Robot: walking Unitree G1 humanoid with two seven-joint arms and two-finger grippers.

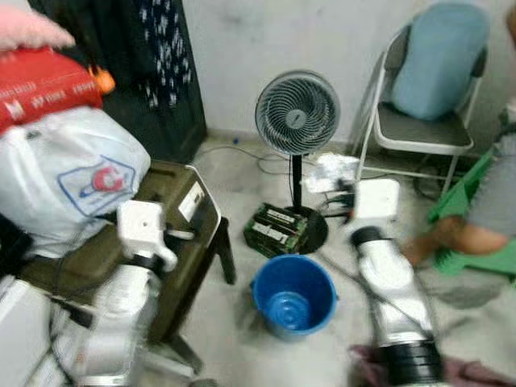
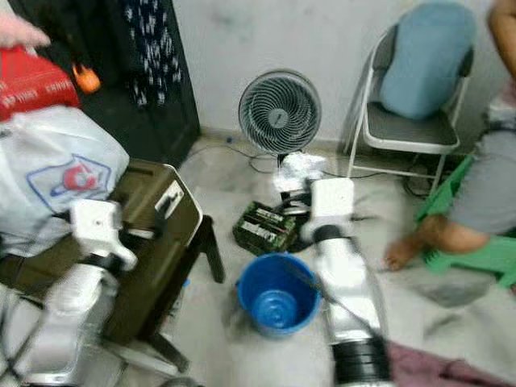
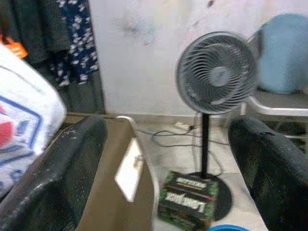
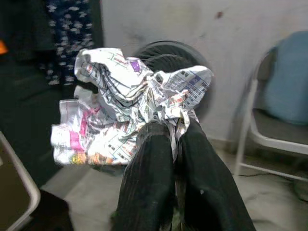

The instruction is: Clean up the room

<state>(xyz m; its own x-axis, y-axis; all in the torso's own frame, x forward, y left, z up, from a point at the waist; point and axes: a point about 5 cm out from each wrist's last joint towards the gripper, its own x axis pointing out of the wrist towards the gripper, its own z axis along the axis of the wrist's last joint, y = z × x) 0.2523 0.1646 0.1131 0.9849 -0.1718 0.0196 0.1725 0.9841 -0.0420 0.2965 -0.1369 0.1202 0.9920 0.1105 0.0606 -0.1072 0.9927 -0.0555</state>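
A crumpled sheet of newspaper [image 4: 130, 103] hangs from my right gripper [image 4: 174, 132], whose two black fingers are shut on it. In the left eye view that paper [image 1: 334, 171] is held in the air past my right arm, near the fan's pole and beyond the blue bucket [image 1: 293, 295]. The bucket stands on the floor between my arms. My left gripper [image 3: 168, 159] is open and empty, raised over the olive table [image 1: 189, 234] at my left.
A standing fan [image 1: 297, 113] and a green-black box [image 1: 276, 228] sit behind the bucket. Bags [image 1: 68, 169] pile on the olive table. A folding chair [image 1: 427, 129] with a blue cushion stands at the back right. A person [image 1: 484, 218] sits at the right.
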